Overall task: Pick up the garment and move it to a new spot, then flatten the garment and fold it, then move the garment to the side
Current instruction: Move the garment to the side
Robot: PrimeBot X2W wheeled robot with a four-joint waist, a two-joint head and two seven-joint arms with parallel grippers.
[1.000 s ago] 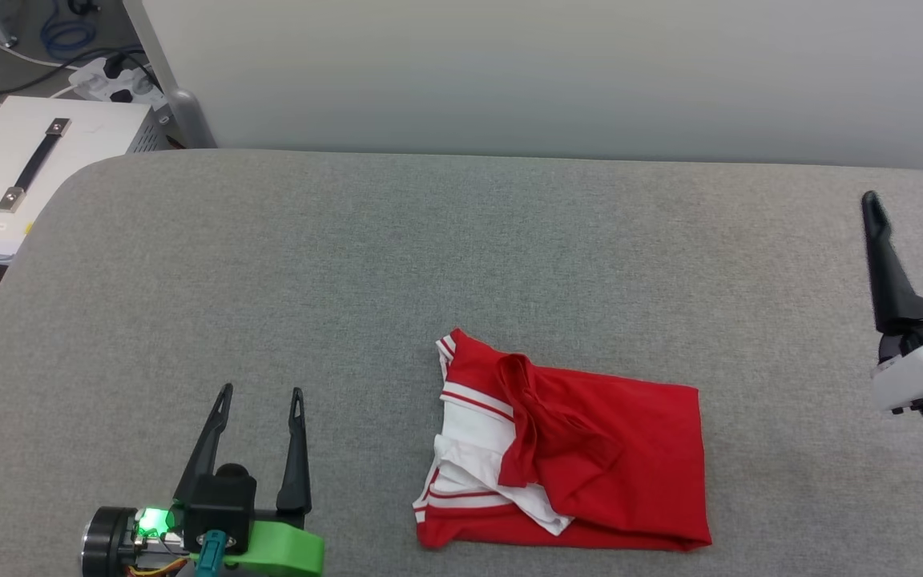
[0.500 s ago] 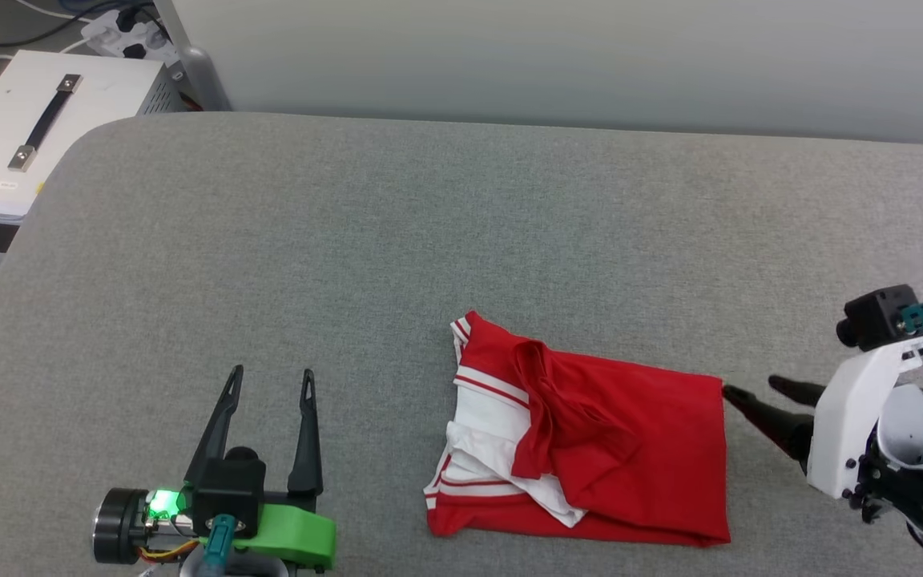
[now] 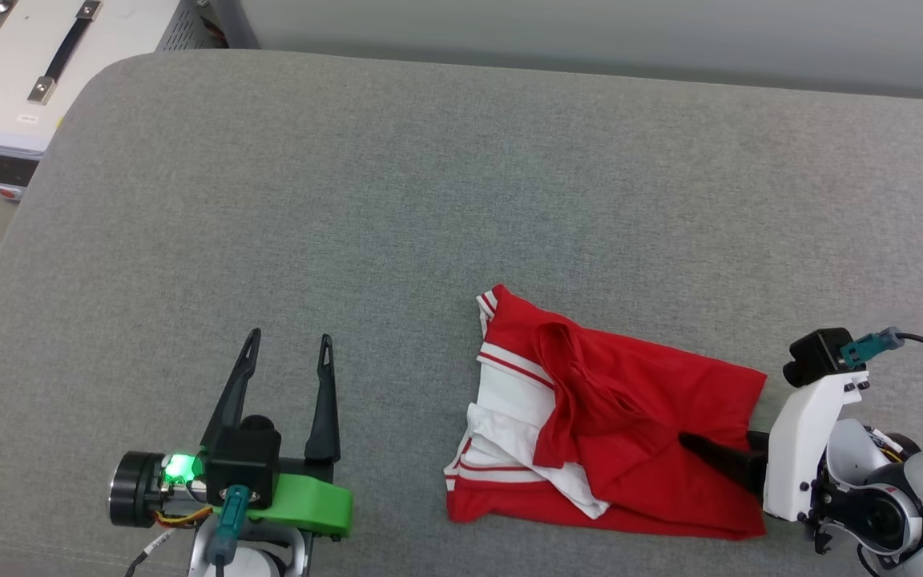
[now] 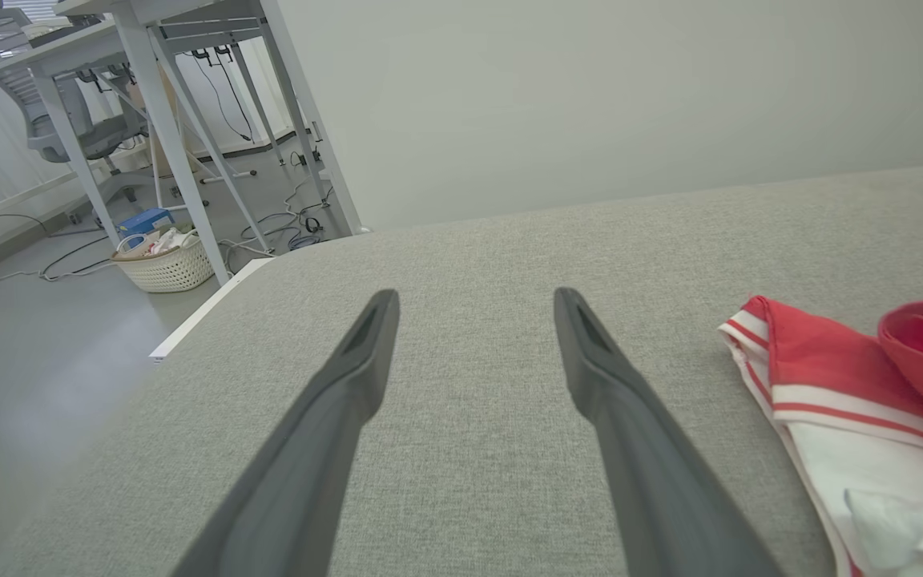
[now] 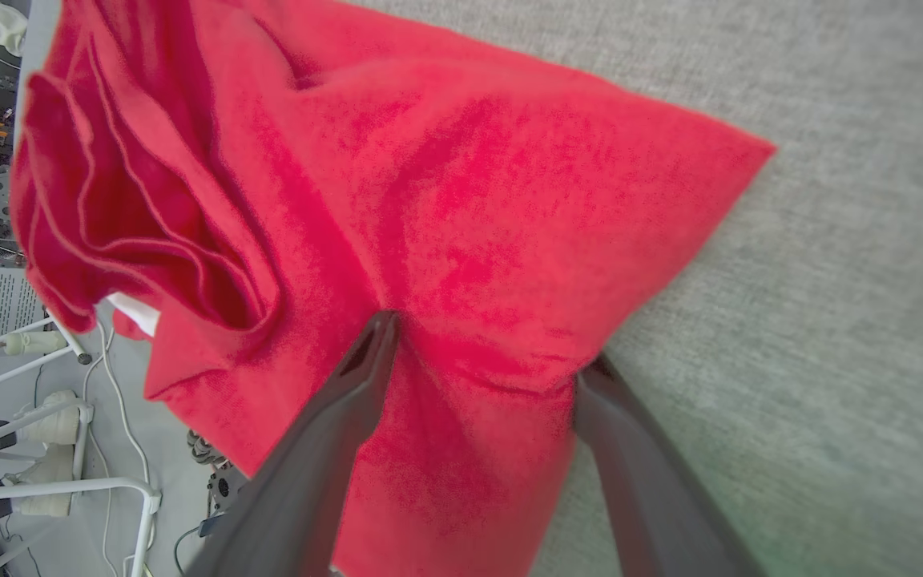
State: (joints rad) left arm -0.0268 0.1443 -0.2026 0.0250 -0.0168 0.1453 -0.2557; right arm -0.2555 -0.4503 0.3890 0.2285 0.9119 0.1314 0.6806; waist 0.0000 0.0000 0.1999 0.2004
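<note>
Head view, lower left: our left hand (image 3: 289, 338) hovered wide open, empty; at lower right, our right hand (image 5: 489, 340), spread wide, straddled the garment's (image 3: 654, 401) edge, unclosed.

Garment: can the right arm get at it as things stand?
Likely yes: the right gripper stands open with a red edge of the garment between its fingers, nothing in the way.

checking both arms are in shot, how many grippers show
2. The left gripper, open, over the grey surface left of the garment; the right gripper, open, at the garment's right edge.
</note>
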